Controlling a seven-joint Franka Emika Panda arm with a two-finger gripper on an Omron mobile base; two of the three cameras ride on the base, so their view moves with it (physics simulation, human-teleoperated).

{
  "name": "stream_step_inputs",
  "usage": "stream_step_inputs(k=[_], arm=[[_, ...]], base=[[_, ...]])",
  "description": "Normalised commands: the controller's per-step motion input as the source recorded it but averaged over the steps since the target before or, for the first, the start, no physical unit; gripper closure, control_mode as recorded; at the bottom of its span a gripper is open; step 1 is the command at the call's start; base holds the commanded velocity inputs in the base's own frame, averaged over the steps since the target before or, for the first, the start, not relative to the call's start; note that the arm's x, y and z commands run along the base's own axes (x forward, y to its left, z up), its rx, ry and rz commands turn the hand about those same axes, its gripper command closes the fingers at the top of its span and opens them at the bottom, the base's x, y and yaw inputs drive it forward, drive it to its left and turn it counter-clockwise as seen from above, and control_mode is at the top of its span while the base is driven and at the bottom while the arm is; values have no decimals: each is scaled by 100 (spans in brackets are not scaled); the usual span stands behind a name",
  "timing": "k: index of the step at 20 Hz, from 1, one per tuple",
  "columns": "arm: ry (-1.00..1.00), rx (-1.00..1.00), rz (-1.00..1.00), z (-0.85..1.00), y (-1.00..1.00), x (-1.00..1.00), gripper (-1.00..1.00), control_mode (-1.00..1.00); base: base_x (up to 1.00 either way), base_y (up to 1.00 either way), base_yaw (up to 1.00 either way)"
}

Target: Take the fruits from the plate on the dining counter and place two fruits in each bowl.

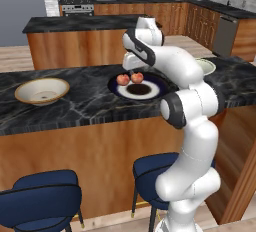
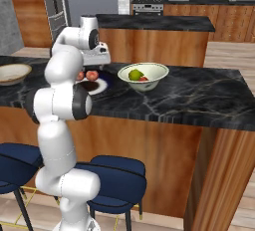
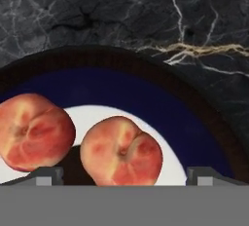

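Hanging over the plate (image 1: 155,92), the gripper (image 3: 124,175) points down at the counter (image 1: 75,103), and its two dark fingertips (image 3: 46,175) stand wide apart at the bottom of the hand view with nothing held between them. One pinkish-red fruit (image 3: 121,151) lies in the lower middle of that view, between the fingertips, with its dimple facing up toward the camera and a crease running across it on a slant. A second pinkish-red fruit (image 3: 34,131) lies just beside it at the lower left, and I cannot tell if they touch; its crease also faces up. Both fruits are round, so no long axis can be told. They sit on the white ring of the plate, near its dark centre, with the navy rim curving above them.

In the left base view the plate is in the middle of the frame on the black marbled counter, with the two fruits at its back left part, under the arm's hand. A tan bowl (image 1: 42,90) stands well apart at the left of that frame. In the right base view a pale bowl (image 2: 143,75) stands on the counter near the plate, a little right of it, and holds a yellow-green fruit (image 2: 134,74) and a red-orange fruit (image 2: 144,78), side by side.
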Motion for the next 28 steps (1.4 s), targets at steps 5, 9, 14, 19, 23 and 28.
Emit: stream_step_inputs(k=[5, 9, 14, 19, 23, 28], arm=[[10, 4, 0, -15, -1, -17, -100, -100], [9, 1, 0, -21, 0, -22, -100, -100], [2, 0, 0, -29, 0, -4, -100, -100], [0, 0, 0, -4, 0, 20, -100, -100], [0, 0, 0, 0, 0, 7, -100, -100], [1, 0, 0, -27, 4, 0, -100, -100]], base=[[0, 0, 0], [0, 0, 0], [0, 0, 0], [0, 0, 0], [0, 0, 0], [0, 0, 0]])
